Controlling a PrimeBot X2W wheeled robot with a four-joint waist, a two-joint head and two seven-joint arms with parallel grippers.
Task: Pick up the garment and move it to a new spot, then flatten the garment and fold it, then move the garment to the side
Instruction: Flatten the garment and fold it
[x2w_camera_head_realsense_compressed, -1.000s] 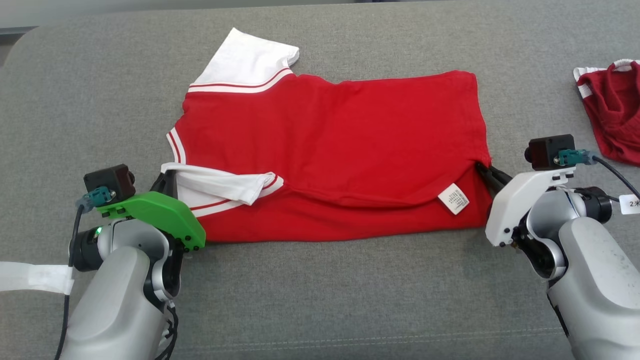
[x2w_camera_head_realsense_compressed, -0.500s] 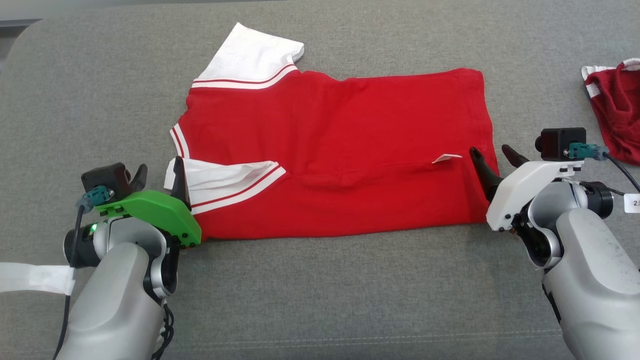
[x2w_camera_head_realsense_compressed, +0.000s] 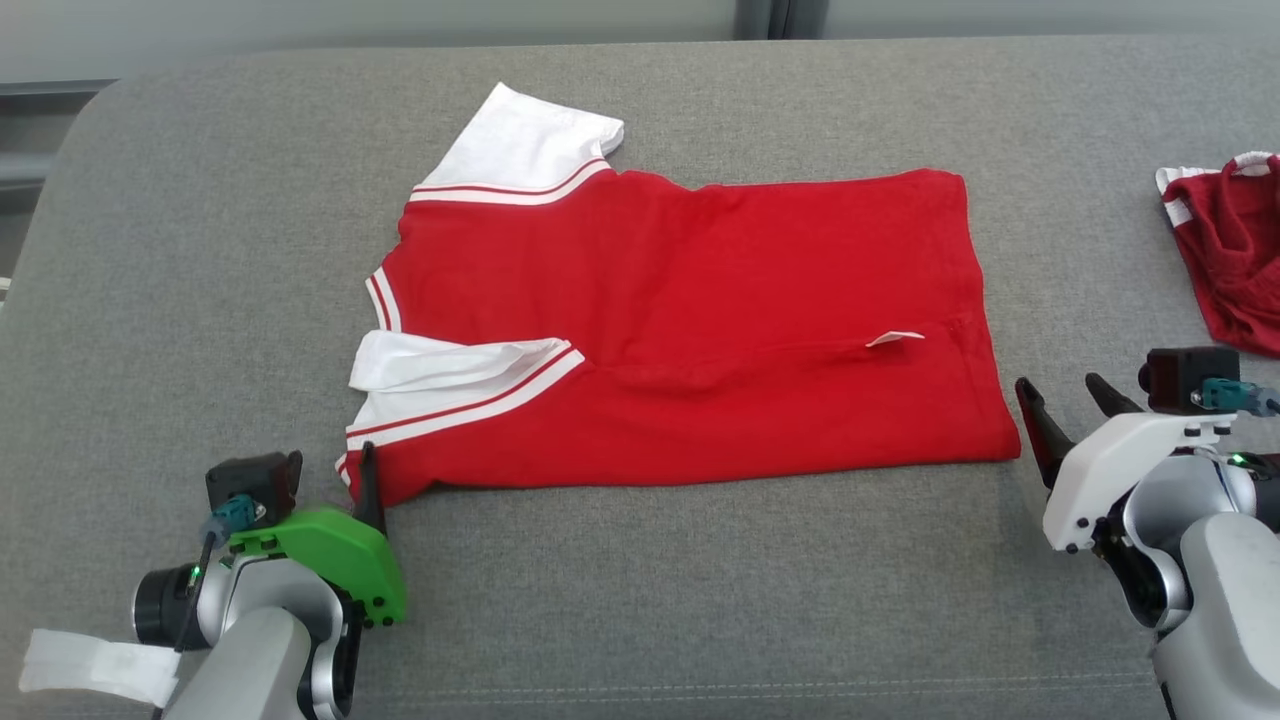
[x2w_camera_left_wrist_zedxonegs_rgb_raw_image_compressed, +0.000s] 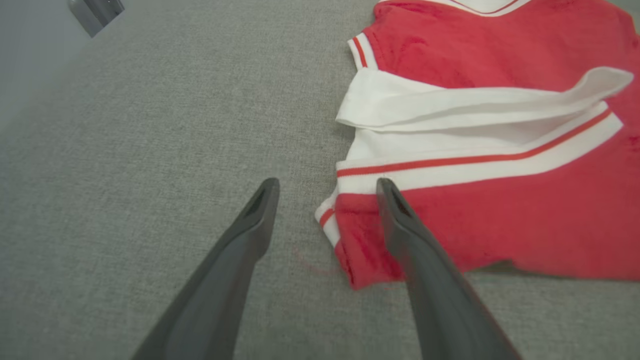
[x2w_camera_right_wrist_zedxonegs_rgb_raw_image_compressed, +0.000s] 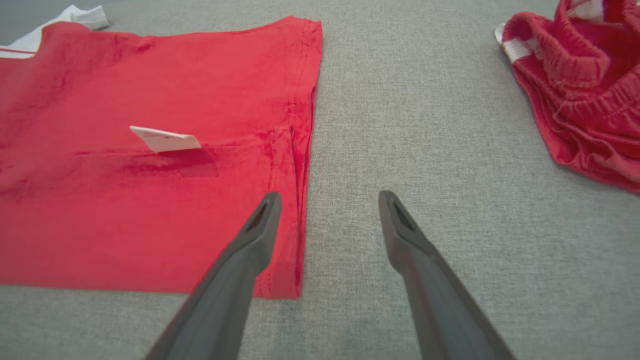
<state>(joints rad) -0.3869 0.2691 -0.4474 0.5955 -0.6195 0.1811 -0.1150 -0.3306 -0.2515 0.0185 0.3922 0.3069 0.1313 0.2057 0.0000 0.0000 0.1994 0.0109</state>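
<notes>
At the right edge of the grey cushion (x2w_camera_head_realsense_compressed: 640, 600), a second red garment (x2w_camera_head_realsense_compressed: 1232, 255) is cut off by the head view's frame. The print on the white label (x2w_camera_head_realsense_compressed: 893, 339) of the shirt (x2w_camera_head_realsense_compressed: 700, 290) is too small to be read. One finger of the left gripper (x2w_camera_head_realsense_compressed: 332, 463) is largely hidden behind its camera.

We stand at an indoor clothes-handling bench.
We face a grey fabric-covered surface (x2w_camera_head_realsense_compressed: 700, 580) with a rounded corner, a pale wall (x2w_camera_head_realsense_compressed: 400, 18) behind, a red shirt (x2w_camera_head_realsense_compressed: 700, 300) and a crumpled red garment (x2w_camera_head_realsense_compressed: 1235, 260) on it.
</notes>
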